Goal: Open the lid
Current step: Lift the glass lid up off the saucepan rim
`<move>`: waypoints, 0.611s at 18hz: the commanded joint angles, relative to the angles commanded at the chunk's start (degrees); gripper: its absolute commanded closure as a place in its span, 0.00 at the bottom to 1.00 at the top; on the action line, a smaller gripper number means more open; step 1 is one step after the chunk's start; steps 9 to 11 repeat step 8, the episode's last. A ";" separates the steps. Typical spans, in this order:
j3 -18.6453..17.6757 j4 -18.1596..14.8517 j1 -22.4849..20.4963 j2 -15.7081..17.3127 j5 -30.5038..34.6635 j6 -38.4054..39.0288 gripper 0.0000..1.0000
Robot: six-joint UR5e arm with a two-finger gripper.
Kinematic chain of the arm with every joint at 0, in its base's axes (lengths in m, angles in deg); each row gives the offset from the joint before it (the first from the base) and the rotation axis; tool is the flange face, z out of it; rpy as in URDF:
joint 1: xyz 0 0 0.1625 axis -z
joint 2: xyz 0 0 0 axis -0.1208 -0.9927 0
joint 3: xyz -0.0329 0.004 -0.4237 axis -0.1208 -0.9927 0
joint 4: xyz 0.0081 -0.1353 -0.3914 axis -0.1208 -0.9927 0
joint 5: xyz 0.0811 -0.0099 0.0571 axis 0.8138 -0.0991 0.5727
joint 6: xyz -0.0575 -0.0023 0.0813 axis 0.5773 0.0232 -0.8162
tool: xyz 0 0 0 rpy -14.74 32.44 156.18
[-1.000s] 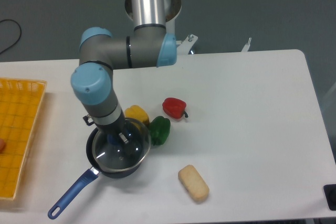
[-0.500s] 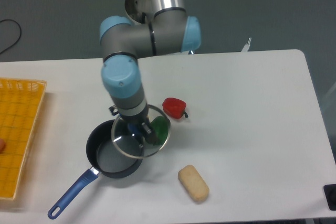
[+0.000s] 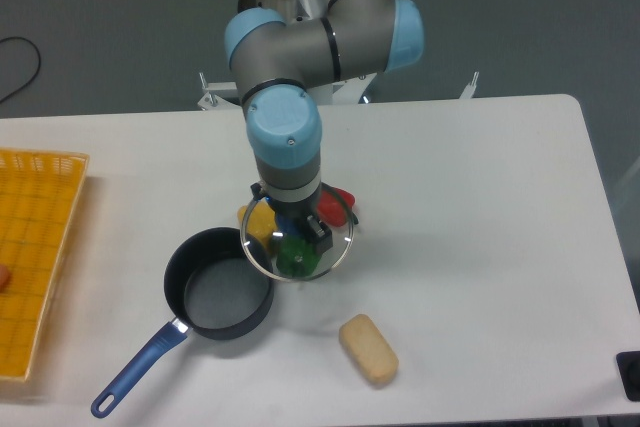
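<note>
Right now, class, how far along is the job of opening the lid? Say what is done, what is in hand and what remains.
Done: the lid is off the saucepan, whose inside is uncovered. In hand: the claw holds the lid by its knob, over the yellow, green and red peppers. Left: the lid looks held above the table, so putting it down somewhere free probably remains.

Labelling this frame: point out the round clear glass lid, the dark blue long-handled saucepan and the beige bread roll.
round clear glass lid [image 3: 335,254], fixed camera, right glass.
dark blue long-handled saucepan [image 3: 215,299], fixed camera, inner floor.
beige bread roll [image 3: 368,349], fixed camera, top middle.
</note>
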 joint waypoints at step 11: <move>-0.09 -0.09 -0.62 0.09 0.26 -0.80 0.42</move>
